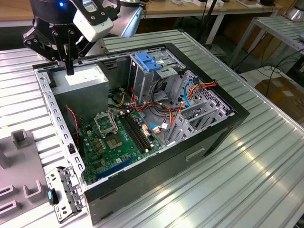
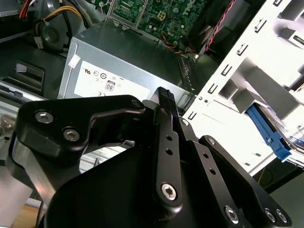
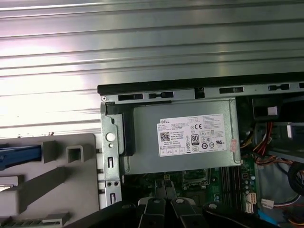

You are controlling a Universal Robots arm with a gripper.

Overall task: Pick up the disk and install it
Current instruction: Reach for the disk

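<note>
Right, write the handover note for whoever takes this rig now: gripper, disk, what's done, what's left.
Gripper: shut, holding nothing, hovering above the grey power supply at the corner of the open case.
Disk: in the first wrist view its blue carrier lies on the grey fixture outside the case, with nothing gripping it.
Done: nothing that shows; the disk has not been picked up.
Left: the pick-up and the install, both not yet done.
</note>
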